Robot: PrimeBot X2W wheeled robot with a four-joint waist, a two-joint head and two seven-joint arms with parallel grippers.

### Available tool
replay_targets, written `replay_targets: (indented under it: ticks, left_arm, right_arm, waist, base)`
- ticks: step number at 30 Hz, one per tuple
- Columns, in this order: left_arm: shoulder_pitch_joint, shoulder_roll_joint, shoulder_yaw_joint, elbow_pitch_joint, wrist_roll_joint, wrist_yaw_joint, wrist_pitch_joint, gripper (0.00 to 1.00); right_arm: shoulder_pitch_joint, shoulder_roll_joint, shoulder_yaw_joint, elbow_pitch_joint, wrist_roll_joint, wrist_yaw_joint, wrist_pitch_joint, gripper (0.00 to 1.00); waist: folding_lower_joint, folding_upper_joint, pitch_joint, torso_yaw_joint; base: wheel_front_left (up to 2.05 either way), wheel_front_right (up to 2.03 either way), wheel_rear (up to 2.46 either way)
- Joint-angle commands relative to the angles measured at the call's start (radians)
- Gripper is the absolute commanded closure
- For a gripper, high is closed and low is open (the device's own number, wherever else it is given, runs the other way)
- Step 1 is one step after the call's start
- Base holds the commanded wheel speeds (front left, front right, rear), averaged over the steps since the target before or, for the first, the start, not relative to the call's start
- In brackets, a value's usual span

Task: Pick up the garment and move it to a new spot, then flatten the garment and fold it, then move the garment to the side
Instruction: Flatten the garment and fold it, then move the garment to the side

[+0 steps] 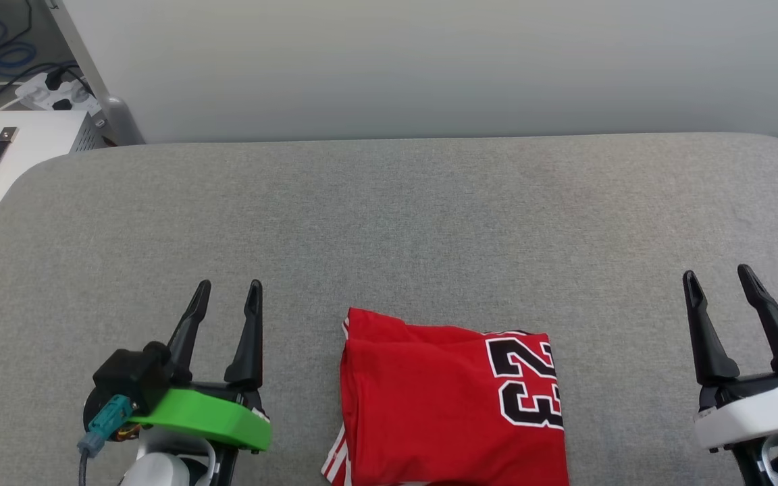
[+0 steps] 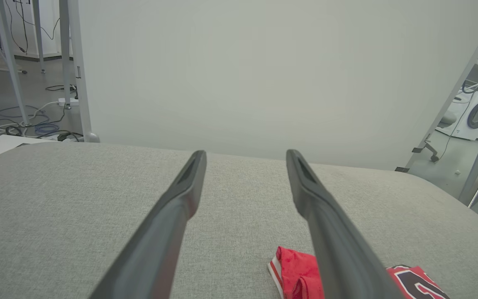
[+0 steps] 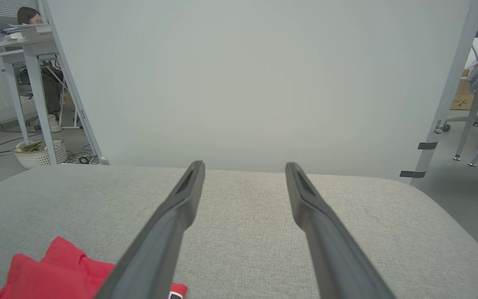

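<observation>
Two pincers, the left gripper (image 1: 229, 287) and the right gripper (image 1: 718, 273), stand spread wide and empty, one on either side of the shirt (image 1: 429, 405). It lies folded into a neat block near the front edge of the grey table (image 1: 389, 216). I'd guess they're keeping clear, ready to slide it aside. Its near end is cut off from sight, and the fold hides most of the lettering.

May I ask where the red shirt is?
In the head view, the red jersey shirt lies bottom-centre on the grey fabric table, between left gripper and right gripper.
</observation>
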Motion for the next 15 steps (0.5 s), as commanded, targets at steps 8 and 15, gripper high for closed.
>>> replay_targets:
  ticks: [8, 15]
  left_arm:
    - [0.054, -0.052, 0.051, 0.004, 0.063, -0.041, -0.006, 0.0]
    - [0.063, -0.072, 0.059, 0.011, 0.091, -0.052, -0.006, 0.0]
  right_arm:
    - [0.071, 0.091, -0.035, -0.007, -0.019, -0.001, -0.058, 0.0]
    - [0.081, 0.099, -0.024, 0.03, -0.011, -0.001, -0.073, 0.0]
  waist:
    - [0.0, 0.0, 0.001, 0.005]
    - [0.0, 0.0, 0.001, 0.014]
  base:
    - [0.0, 0.0, 0.0]
    - [0.0, 0.0, 0.0]
